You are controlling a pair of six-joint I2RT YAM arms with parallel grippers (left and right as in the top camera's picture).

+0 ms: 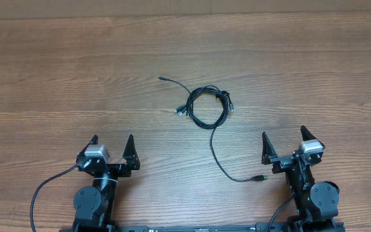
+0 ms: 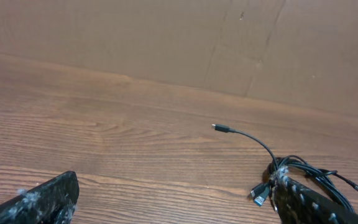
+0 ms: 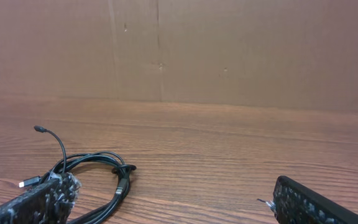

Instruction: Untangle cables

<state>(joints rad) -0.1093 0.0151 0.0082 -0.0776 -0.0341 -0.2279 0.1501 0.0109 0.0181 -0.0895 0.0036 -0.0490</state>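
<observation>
Cables: thin black, looped loosely at centre of table; one strand trailing near-right.
Left gripper: spread, empty.
Right gripper: spread, empty.

Surface: brown wood grain running left to right, with paler streaks across it. A plain cardboard wall stands along its far edge, matte tan, marked by a vertical seam and a few small scuffs. Light is even and soft; shadows are faint.

Coiled cables on wooden table
</observation>
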